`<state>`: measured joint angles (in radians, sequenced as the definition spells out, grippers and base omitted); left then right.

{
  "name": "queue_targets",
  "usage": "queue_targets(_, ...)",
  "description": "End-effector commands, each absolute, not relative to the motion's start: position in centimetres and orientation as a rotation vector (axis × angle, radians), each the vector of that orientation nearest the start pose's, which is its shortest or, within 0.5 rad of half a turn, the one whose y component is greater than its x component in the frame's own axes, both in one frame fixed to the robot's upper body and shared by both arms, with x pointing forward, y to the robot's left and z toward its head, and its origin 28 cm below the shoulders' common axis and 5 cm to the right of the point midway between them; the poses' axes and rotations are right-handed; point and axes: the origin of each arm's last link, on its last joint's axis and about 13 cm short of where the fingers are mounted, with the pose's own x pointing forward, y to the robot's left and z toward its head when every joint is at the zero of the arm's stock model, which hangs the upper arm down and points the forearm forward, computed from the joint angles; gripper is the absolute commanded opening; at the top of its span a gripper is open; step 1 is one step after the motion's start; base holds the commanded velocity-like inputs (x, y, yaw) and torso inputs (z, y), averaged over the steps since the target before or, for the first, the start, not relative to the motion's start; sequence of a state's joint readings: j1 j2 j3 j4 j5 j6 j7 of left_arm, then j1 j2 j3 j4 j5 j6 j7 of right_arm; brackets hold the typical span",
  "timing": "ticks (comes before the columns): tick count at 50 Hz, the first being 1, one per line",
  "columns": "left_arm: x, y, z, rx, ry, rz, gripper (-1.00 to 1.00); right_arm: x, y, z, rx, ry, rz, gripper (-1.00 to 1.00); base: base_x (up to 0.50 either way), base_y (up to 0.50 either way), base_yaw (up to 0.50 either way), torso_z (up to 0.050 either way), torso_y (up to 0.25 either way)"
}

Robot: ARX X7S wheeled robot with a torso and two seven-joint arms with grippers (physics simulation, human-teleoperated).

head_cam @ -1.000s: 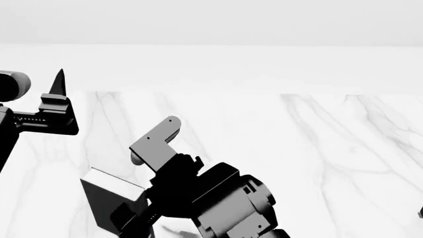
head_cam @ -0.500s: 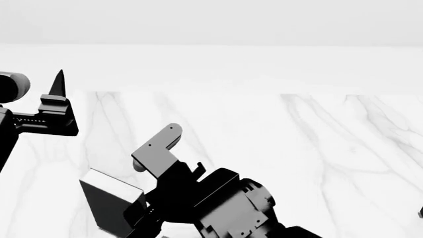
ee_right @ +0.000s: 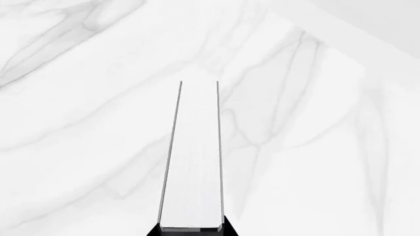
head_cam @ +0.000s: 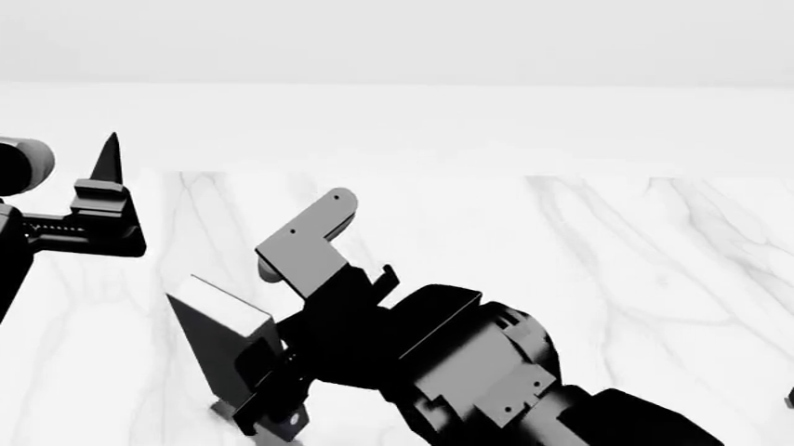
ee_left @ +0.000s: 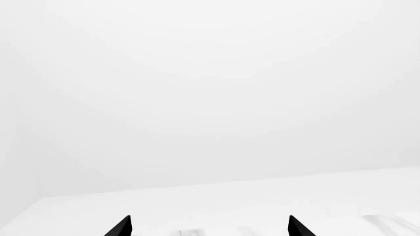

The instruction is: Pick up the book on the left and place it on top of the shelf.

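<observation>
The book (head_cam: 221, 327) is a small dark hardcover with white page edges, held tilted above the marble table in the head view. My right gripper (head_cam: 271, 381) is shut on its lower end. In the right wrist view the book's white page edge (ee_right: 192, 162) runs away from the gripper (ee_right: 191, 227) between two thin dark covers. My left gripper (head_cam: 102, 200) is raised at the far left, open and empty; in the left wrist view the gripper (ee_left: 206, 228) has its two dark tips wide apart. The shelf is out of view.
The white marble table (head_cam: 583, 269) spreads under both arms, with its far edge against a pale wall. A grey bracket (head_cam: 308, 240) sticks up from my right wrist. A small dark object (head_cam: 789, 398) shows at the right edge.
My right arm has lifted the book up and slightly right and tilted it more steeply. The left arm has hardly moved.
</observation>
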<state>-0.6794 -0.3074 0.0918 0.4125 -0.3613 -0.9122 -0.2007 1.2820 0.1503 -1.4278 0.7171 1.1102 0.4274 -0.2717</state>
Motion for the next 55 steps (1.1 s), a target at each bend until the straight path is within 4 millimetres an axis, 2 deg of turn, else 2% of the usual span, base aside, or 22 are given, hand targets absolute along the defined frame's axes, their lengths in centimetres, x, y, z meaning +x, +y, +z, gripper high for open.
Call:
queue_targets(1,28.7,23.7,21.2,0.093,-0.139,-0.006,1.00,37.1,-3.4,19.3,-0.291,0.362,0.901,-1.00,0.00,0.00,0.00,0.000,0.000)
queue_targets(15,28.7,23.7,21.3,0.094,-0.143,-0.007,1.00,36.6,-4.5,21.5,-0.338,0.259,0.824,-1.00,0.00,0.00,0.00,0.000,0.001)
queue_targets(17,28.6,23.7,21.3,0.093,-0.144,-0.006,1.00,36.7,-4.9,21.9,-0.447,0.180,0.728,-1.00,0.00,0.00,0.00,0.000,0.005)
queue_targets(18,28.6,23.8,21.4,0.093,-0.145,-0.006,1.00,37.0,-5.1,21.5,-0.602,0.058,0.611,-1.00,0.00,0.00,0.00,0.000,0.000)
queue_targets(19,28.6,23.8,21.3,0.093,-0.145,-0.006,1.00,37.1,-5.2,21.4,-0.676,0.012,0.555,-1.00,0.00,0.00,0.00,0.000,0.000)
queue_targets(24,28.6,23.8,21.4,0.093,-0.146,-0.004,1.00,37.6,-6.1,22.1,-0.951,-0.165,0.294,-1.00,0.00,0.00,0.00,0.000,0.000)
queue_targets(26,28.6,23.8,21.4,0.094,-0.146,-0.003,1.00,37.5,-6.2,22.4,-1.002,-0.196,0.254,-1.00,0.00,0.00,0.00,0.000,0.005)
queue_targets(28,28.6,23.8,21.4,0.093,-0.146,-0.003,1.00,37.5,-6.5,22.6,-1.141,-0.275,0.168,-1.00,0.00,0.00,0.00,0.000,0.000)
queue_targets(36,28.6,23.8,21.5,0.094,-0.149,-0.004,1.00,37.2,-7.0,23.0,-1.334,-0.361,0.042,-1.00,0.00,0.00,0.00,0.000,0.001)
queue_targets(41,28.5,23.8,21.5,0.094,-0.149,-0.003,1.00,37.8,-7.7,23.4,-1.461,-0.404,-0.067,-1.00,0.00,0.00,0.00,0.000,0.002)
queue_targets(49,28.5,23.9,21.4,0.091,-0.149,-0.001,1.00,38.6,-8.6,23.8,-1.553,-0.379,-0.130,-1.00,0.00,0.00,0.00,0.000,0.001)
queue_targets(55,28.5,23.9,21.3,0.091,-0.148,-0.001,1.00,39.9,-9.9,25.3,-1.627,-0.331,-0.254,-1.00,0.00,0.00,0.00,0.000,0.002)
